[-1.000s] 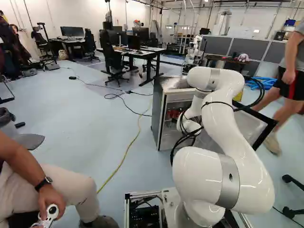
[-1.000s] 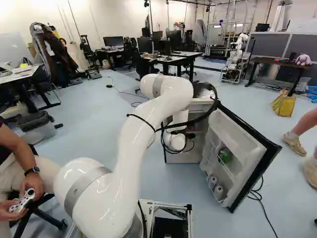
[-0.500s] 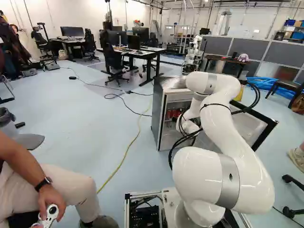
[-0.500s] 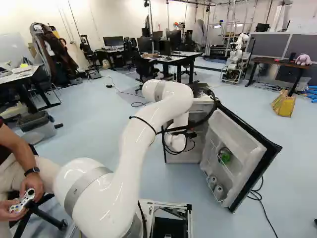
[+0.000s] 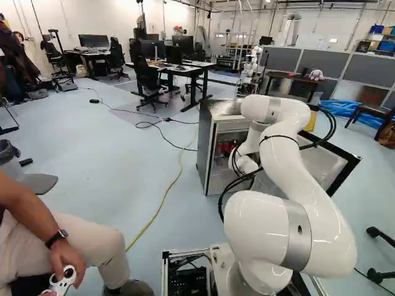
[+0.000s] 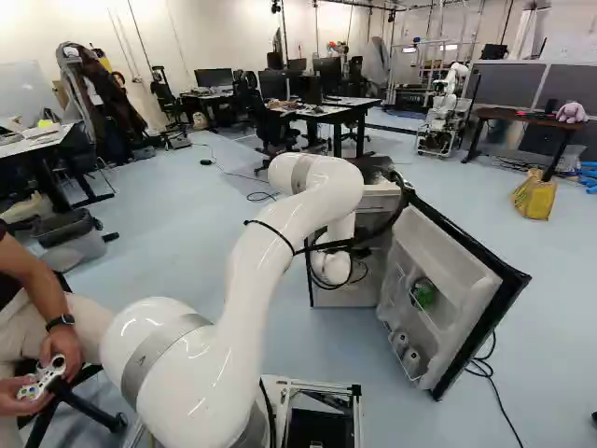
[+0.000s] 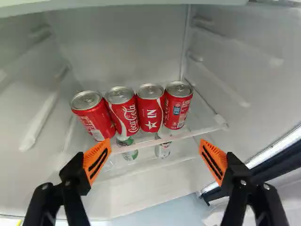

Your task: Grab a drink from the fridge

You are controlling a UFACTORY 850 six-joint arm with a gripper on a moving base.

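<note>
- arm (image 5: 299, 179) has shifted a bit at the same height, so probably lining up
- gripper (image 7: 155, 149) wide open, nothing in it
- cans (image 7: 150, 113) sit near shelf (image 7: 202, 132) front edge

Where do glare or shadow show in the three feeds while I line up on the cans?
Left base view: bright highlights on the white arm, shiny patches on the fridge top, shelf space dim; right base view: highlights along the arm again; wrist view: soft light, pale gleams on the lids, red cans clear of hard shadow.
</note>
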